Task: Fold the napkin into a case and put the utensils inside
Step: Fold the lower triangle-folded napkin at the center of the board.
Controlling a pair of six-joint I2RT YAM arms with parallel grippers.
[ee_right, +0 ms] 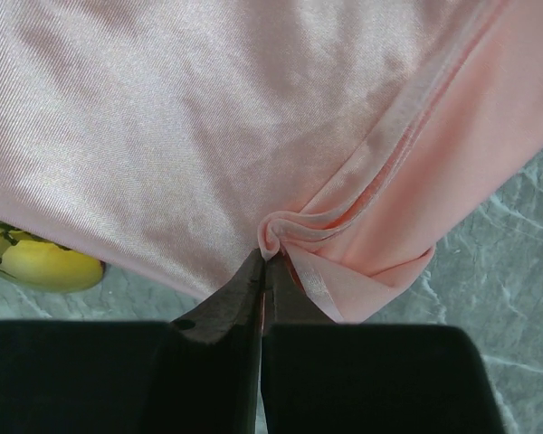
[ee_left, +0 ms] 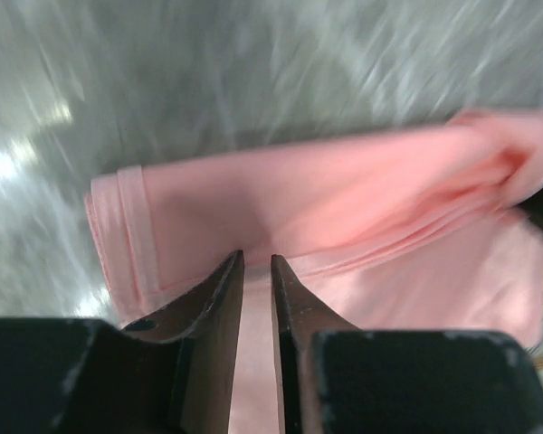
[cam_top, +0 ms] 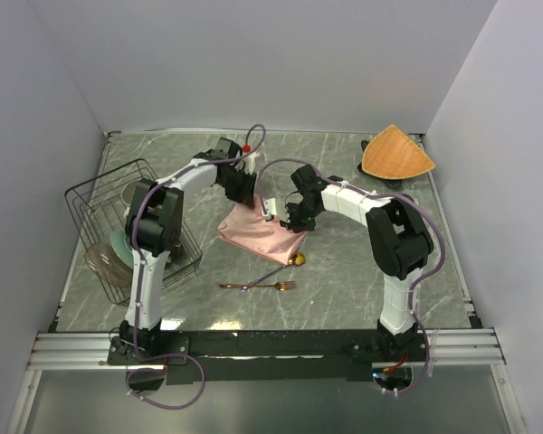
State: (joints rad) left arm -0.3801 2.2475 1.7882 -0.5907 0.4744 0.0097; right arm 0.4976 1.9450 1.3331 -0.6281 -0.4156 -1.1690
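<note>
The salmon-pink napkin (cam_top: 253, 237) lies partly folded on the marble table, between the two arms. My right gripper (ee_right: 267, 256) is shut on a bunched bit of the napkin (ee_right: 181, 117) at its right corner; in the top view this gripper (cam_top: 290, 222) is at the cloth's right side. My left gripper (ee_left: 257, 259) hovers over the layered napkin (ee_left: 344, 208) at a fold line, its jaws a narrow gap apart with nothing between them; that view is blurred. The gold spoon's bowl (cam_top: 298, 260) pokes out from under the cloth's near corner, also the spoon bowl (ee_right: 41, 262). The gold fork (cam_top: 258, 286) lies just in front.
A black wire rack (cam_top: 109, 194) holding crockery stands at the left, close to the left arm. The orange-tan woven fan-shaped mat (cam_top: 396, 154) sits at the far right corner. Grey walls close in the table on three sides.
</note>
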